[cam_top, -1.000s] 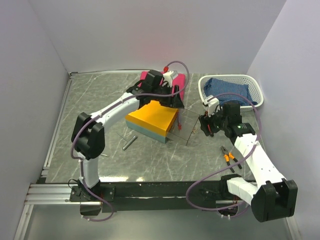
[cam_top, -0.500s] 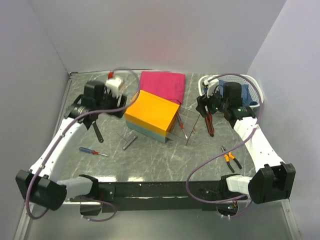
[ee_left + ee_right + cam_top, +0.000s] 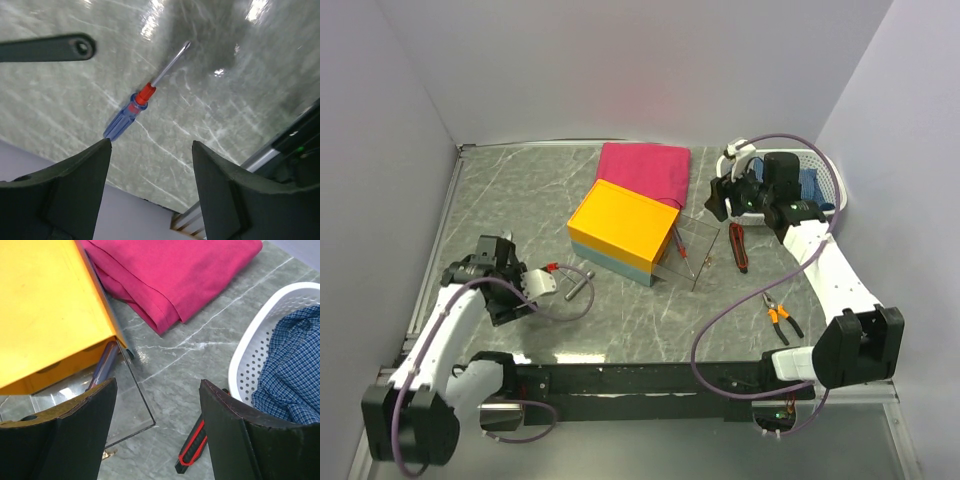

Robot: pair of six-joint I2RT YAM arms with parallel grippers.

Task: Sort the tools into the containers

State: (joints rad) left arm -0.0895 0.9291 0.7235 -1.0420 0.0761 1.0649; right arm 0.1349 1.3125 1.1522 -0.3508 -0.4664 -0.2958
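Note:
My left gripper (image 3: 505, 298) is open at the near left. In the left wrist view it (image 3: 150, 150) hangs above a blue-and-red-handled screwdriver (image 3: 131, 107), beside the dark wrench's end (image 3: 47, 48). My right gripper (image 3: 721, 200) is open and empty (image 3: 157, 390) between the box and the basket. The red-and-black utility knife lies on the table below it, its handle showing in the right wrist view (image 3: 192, 446). The orange-topped box (image 3: 623, 227) has its clear panel (image 3: 696, 257) folded down, with a screwdriver (image 3: 681, 246) inside. The white basket (image 3: 832, 192) stands at the back right. A thin grey tool (image 3: 578, 286) and the orange-handled pliers (image 3: 779, 315) lie loose.
A pink folded cloth (image 3: 646, 170) lies behind the box. A blue checked cloth (image 3: 295, 370) sits in the basket. Walls close the table at the left, back and right. A metal rail runs along the near edge (image 3: 420, 385).
My left arm has swung from the back of the table to the near left, over the screwdriver. My right gripper has drawn back toward the basket; the red-and-black utility knife now lies on the table.

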